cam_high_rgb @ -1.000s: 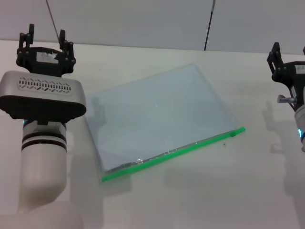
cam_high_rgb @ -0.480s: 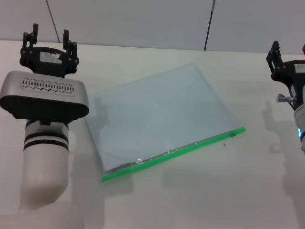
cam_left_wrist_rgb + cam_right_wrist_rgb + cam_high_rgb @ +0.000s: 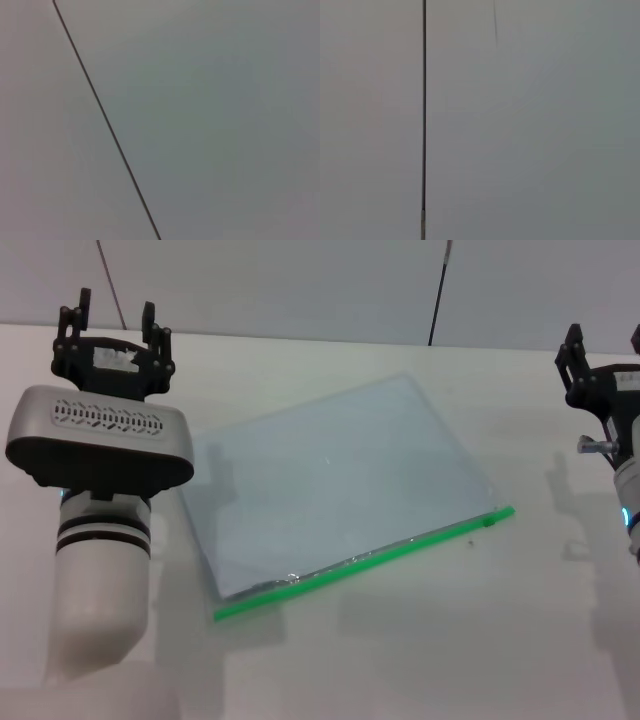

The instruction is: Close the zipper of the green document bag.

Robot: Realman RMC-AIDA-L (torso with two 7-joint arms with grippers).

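Observation:
The green document bag [image 3: 340, 475] lies flat on the white table [image 3: 420, 640], a translucent pale blue pouch turned at an angle. Its zipper [image 3: 365, 562] is a bright green strip along the near long edge, with a small slider [image 3: 489, 521] close to the right end. My left gripper [image 3: 112, 312] is raised at the far left, beyond the bag's left corner, fingers open and empty. At the right edge my right gripper [image 3: 605, 340] hangs away from the bag, also open and holding nothing. Neither wrist view shows the bag.
Behind the table stands a pale wall with a dark vertical seam [image 3: 437, 290]. The wrist views show only this wall and a seam [image 3: 105, 120] [image 3: 423, 105].
My left arm has shifted a little to the right. The right gripper has moved slightly to the left. The bag has not moved.

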